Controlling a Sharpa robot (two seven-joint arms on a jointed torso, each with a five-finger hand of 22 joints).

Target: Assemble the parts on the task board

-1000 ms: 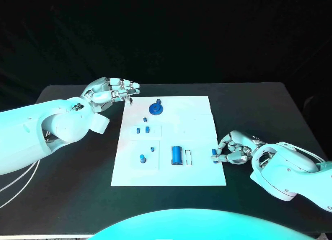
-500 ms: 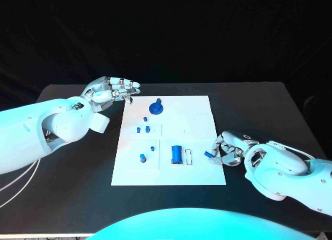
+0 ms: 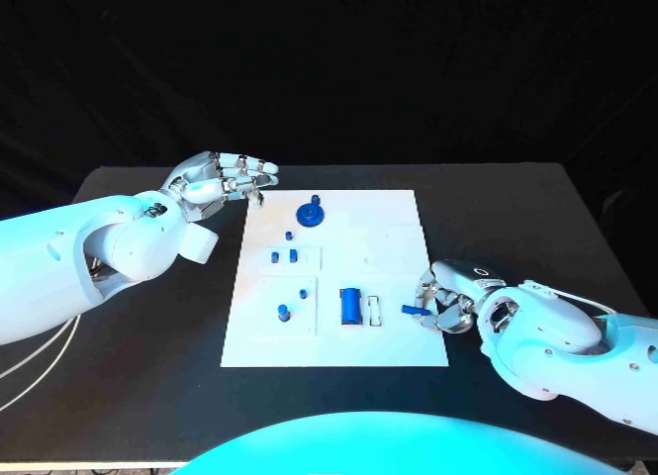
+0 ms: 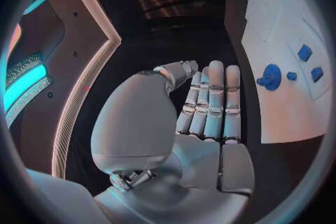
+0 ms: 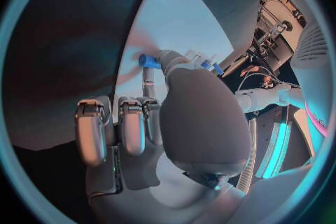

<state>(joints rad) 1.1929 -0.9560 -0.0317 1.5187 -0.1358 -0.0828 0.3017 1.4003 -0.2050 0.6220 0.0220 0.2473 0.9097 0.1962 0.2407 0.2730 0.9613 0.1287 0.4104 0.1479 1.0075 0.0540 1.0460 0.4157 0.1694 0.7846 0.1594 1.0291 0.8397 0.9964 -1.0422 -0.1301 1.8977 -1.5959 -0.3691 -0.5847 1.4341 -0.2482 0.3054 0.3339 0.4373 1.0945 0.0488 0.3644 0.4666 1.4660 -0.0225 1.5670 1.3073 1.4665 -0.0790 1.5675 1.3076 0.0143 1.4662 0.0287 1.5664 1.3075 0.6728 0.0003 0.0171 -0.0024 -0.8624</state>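
A small blue part (image 3: 412, 310) sits pinched in the fingertips of the right hand (image 3: 450, 302), just over the right edge of the task board (image 3: 393, 223); the right wrist view shows the same blue piece (image 5: 149, 60) caught between the thumb and a fingertip, the other fingers curled in below it. Just beside it on the board lies a longer blue block (image 3: 350, 306) next to a narrow white slot (image 3: 373, 311). Further toward the left edge, two small blue pegs (image 3: 287, 314) stand in the lower square, a pair of short blue pieces (image 3: 283, 257) in the square above, and a single tiny one (image 3: 289, 237) above those. Near the far end stands a round blue knob (image 3: 312, 214) (its disc and stem show clearly in the left wrist view). The left hand (image 3: 226, 178) hovers off the board's far left corner above the black table (image 3: 143, 198), holding nothing, its fingers nearly straight and side by side.
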